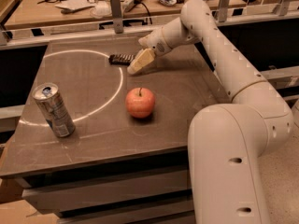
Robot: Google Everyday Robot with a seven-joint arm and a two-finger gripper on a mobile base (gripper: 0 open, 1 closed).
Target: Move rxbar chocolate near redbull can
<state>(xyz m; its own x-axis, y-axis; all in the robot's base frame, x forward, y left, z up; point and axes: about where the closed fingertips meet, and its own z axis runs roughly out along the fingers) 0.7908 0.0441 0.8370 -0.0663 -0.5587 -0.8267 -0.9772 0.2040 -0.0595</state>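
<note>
The rxbar chocolate (120, 59) is a small dark bar lying flat on the table at the back, mostly outside a pale painted arc. My gripper (140, 62) reaches in from the right and hangs low over the table at the bar's right end; I cannot tell whether it touches the bar. The redbull can (53, 110) stands at the front left of the table, leaning slightly, far from the bar.
A red apple (140, 101) sits mid-table in front of the bar and right of the can. The dark table (93, 139) carries a pale arc (117, 85). Behind it runs a metal rail (70, 34) and a cluttered wooden bench. My arm's large body fills the right foreground.
</note>
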